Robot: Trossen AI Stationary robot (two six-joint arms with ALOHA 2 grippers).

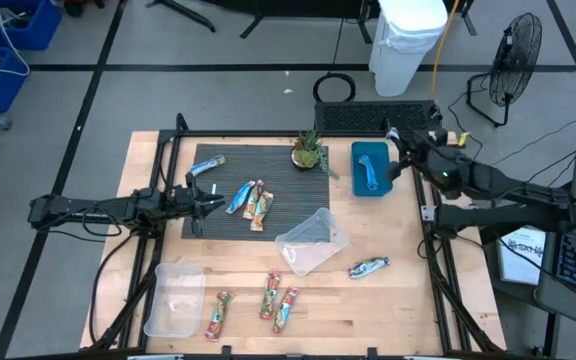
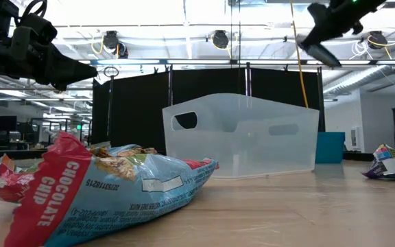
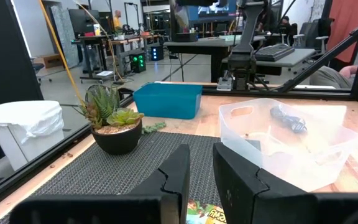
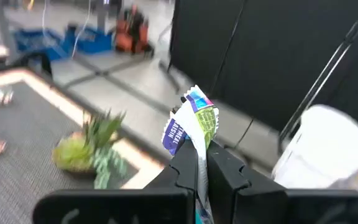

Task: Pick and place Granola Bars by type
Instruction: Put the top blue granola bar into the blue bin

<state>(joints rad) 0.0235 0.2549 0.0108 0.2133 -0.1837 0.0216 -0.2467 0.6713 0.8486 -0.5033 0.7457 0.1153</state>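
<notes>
Several granola bars lie flat on the table: four on the dark mat (image 1: 258, 190), such as one (image 1: 240, 197), three near the front edge (image 1: 270, 297), and one at the right (image 1: 368, 267). Another lies in the teal bin (image 1: 370, 168). My right gripper (image 1: 393, 140) hangs high over the bin's far end, shut on a blue-and-green granola bar (image 4: 191, 121). My left gripper (image 3: 201, 162) stays level over the mat's left part (image 1: 218, 205), open, with nothing between its fingers. My right gripper pinches the bar's one end (image 4: 199, 146) between its two fingers (image 4: 219, 168). The rest of the wrapper sticks out past the fingertips, crumpled. The bar is lifted clear of the table and the bin.
A clear bin (image 1: 313, 240) stands upright on the mat's near right corner, and a second clear bin (image 1: 175, 298) stands at the front left. A small potted plant (image 1: 308, 152) stands at the mat's far edge. A white trash bin (image 1: 405, 45) and a fan (image 1: 516, 50) stand beyond the table.
</notes>
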